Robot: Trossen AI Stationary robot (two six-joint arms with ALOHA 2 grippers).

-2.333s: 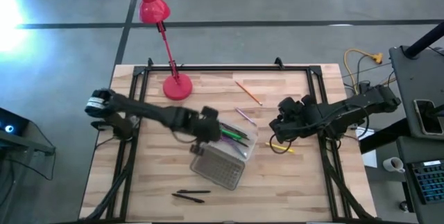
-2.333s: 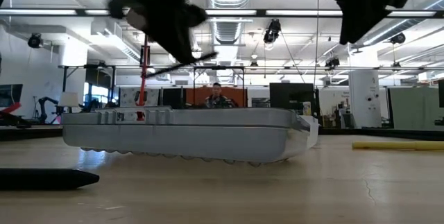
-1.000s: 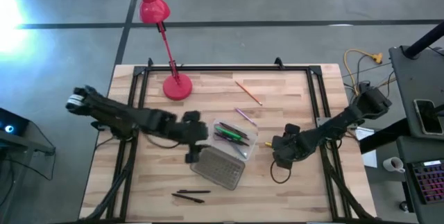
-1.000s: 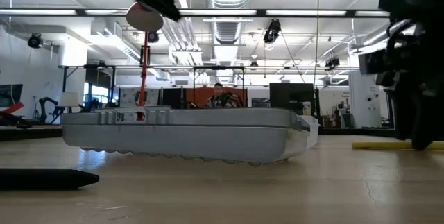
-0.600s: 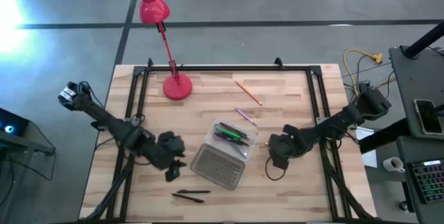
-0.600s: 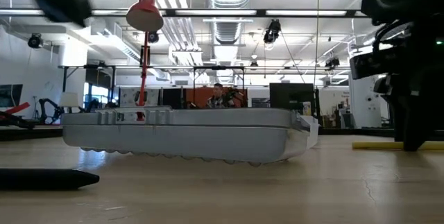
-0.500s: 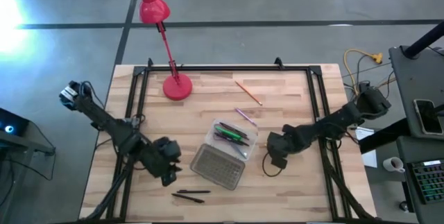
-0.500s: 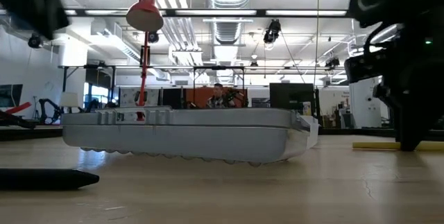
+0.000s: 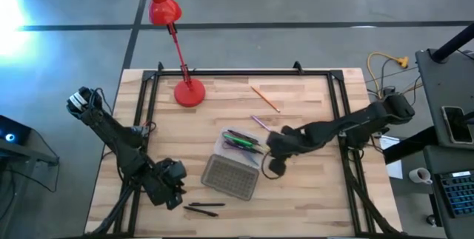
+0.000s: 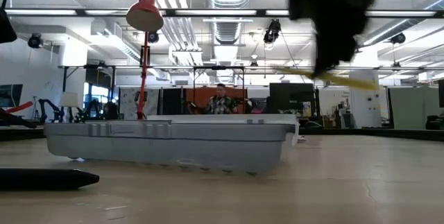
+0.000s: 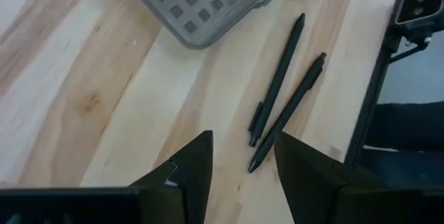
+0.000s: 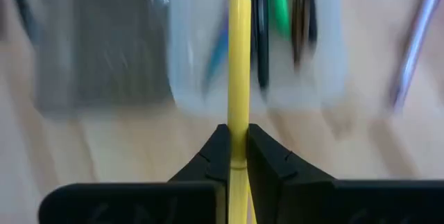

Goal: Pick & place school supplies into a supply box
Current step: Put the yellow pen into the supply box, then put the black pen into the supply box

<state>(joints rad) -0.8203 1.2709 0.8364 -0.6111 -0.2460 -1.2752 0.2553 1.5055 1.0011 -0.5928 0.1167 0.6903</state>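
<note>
The supply box lies open mid-table, its clear tray (image 9: 241,144) holding green and dark sticks and its grey gridded lid (image 9: 231,176) beside it. My right gripper (image 9: 271,147) hovers at the tray's right end, shut on a yellow pencil (image 12: 239,64). My left gripper (image 9: 172,189) stands open near the table's front left. Two black pens (image 11: 284,92) lie flat on the wood just ahead of its fingers. An orange pencil (image 9: 264,98) and a purple pencil (image 9: 261,123) lie on the table behind the box. My right gripper pinches the yellow pencil's shaft (image 12: 239,137) between its two fingers, partway along its length. The fingers come from above. The pencil is lifted clear of the table, nearly level (image 10: 340,80), and its free end (image 12: 240,2) points over the tray.
A red desk lamp (image 9: 178,46) stands at the table's far left, its base (image 9: 189,92) on the wood. A black frame (image 9: 148,120) runs along the table's edges. Bare wood lies right of the box.
My right gripper has taken hold of the yellow pencil, lifted it off the table and carried it left to the box's tray. The box has slid slightly toward the table's left. My left gripper has gone from the lid toward the near left, down to the black pens.
</note>
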